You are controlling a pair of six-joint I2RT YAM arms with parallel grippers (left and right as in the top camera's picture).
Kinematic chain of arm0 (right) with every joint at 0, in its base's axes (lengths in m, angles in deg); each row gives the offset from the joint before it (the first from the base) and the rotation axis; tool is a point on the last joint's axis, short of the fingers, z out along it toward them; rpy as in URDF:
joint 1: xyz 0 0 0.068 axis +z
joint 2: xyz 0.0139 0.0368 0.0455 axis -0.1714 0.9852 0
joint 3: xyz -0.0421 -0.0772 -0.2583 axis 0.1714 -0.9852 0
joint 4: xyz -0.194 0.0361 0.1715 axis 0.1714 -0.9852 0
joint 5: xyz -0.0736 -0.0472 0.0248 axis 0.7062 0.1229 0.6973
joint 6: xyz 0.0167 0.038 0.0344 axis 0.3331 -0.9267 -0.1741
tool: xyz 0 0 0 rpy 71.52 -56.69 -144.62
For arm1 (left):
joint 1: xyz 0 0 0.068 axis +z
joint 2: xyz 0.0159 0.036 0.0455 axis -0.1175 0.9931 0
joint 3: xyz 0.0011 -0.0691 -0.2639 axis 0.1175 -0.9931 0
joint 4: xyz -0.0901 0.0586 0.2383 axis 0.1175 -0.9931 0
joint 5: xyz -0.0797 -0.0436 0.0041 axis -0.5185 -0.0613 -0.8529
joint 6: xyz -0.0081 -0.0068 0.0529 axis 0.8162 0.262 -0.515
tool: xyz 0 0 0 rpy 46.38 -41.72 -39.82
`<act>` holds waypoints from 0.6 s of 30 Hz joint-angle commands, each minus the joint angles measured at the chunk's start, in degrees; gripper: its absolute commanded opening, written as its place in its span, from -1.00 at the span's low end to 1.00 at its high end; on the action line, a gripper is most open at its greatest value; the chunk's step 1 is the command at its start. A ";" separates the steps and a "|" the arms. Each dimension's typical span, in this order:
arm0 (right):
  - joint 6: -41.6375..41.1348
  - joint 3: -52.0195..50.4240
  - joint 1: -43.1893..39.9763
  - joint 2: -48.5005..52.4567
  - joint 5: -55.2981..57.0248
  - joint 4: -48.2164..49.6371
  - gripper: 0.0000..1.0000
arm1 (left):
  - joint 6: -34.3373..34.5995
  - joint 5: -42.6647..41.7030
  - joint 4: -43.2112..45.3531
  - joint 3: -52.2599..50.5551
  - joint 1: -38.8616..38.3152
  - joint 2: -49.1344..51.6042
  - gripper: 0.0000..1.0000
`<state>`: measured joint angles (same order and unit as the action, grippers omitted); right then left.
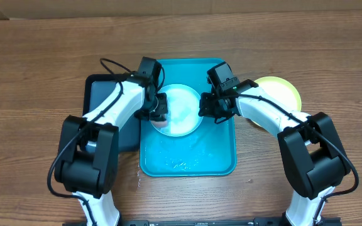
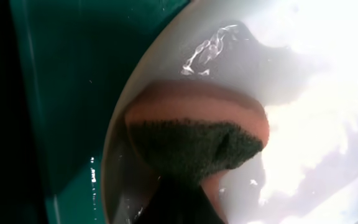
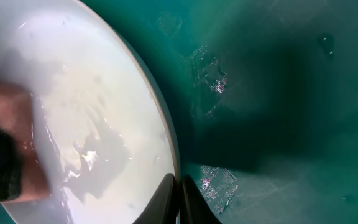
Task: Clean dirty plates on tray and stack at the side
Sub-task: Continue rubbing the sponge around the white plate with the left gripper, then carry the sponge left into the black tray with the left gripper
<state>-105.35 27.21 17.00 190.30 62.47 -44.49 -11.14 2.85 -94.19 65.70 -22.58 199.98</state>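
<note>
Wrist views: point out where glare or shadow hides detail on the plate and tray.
Left wrist: glare bleaches the plate on the right, and the sponge looks soft. Right wrist: wet glints on the plate, and a dark shadow lies across the tray.

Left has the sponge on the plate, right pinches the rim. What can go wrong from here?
1. The right gripper pinches only the thin, wet rim of the plate. A push from the sponge in the left gripper could slip it free.
2. Water lies on the tray, so a loose plate may skid.
3. The yellow-green plate sits beside the tray, partly under the right arm. A swing might knock it.
</note>
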 commanded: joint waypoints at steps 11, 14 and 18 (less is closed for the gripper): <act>-0.02 -0.24 1.09 -1.01 -0.33 0.63 -0.92 | 1.62 -39.08 18.67 -0.70 0.94 0.52 -0.92; 0.00 -0.24 1.09 -0.98 -0.33 0.63 -0.92 | 0.61 -38.73 15.39 3.50 2.45 -0.39 -0.92; 0.00 -0.24 1.09 -0.98 -0.33 0.63 -0.92 | -3.89 -33.22 4.02 10.38 5.84 -2.69 -0.92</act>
<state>-105.37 27.21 17.88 190.30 62.71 -44.23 -11.38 -31.42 -85.68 70.23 -19.96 200.12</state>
